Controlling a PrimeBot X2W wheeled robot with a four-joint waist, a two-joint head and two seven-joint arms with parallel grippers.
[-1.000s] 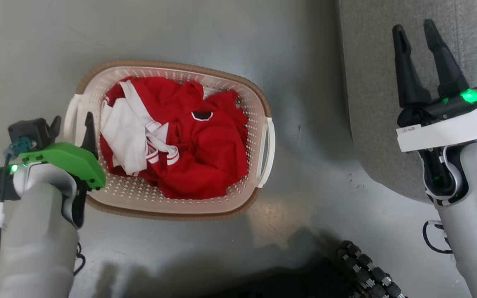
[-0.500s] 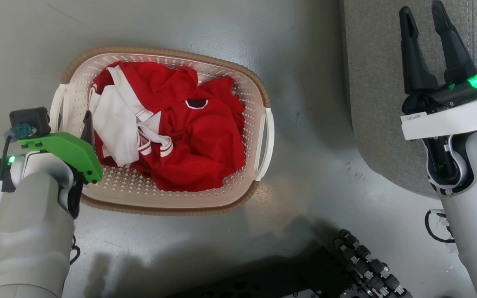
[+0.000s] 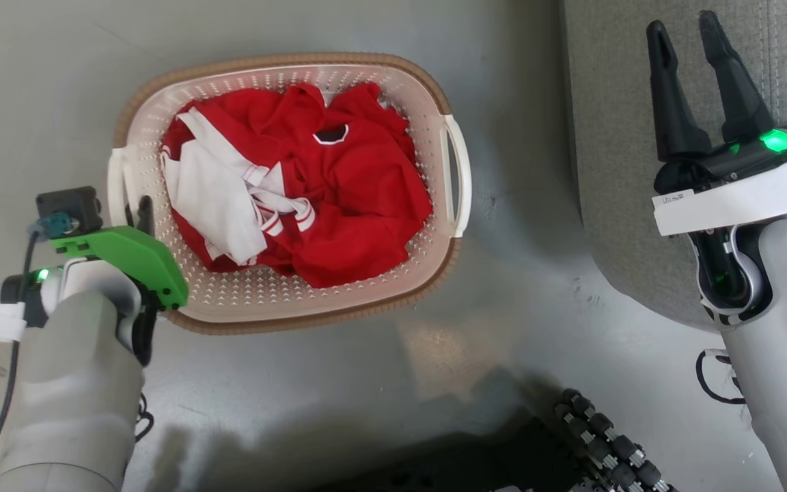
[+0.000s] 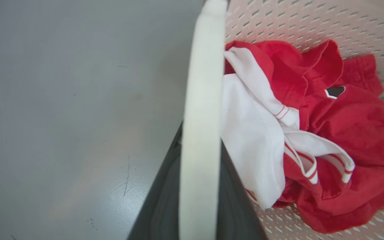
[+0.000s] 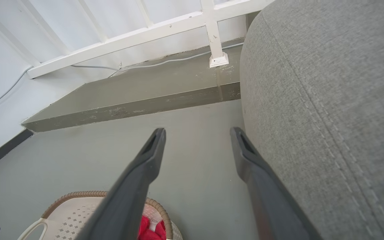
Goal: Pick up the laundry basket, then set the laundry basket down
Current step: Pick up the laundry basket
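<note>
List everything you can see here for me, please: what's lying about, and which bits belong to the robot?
laundry basket: one, cream with a brown rim and white side handles, left of centre in the head view
clothes: one crumpled heap, red and white, inside the basket
floor: one, grey, beneath it all
upholstered seat: one, grey, at the right
railing: one, white, by the far wall
cable: one, pale, along the wall's foot
left gripper: one, dark fingers, shut on the basket's left handle
right gripper: one, dark fingers, open, over the seat
rollers: several, black, on the robot's base at the bottom edge
</note>
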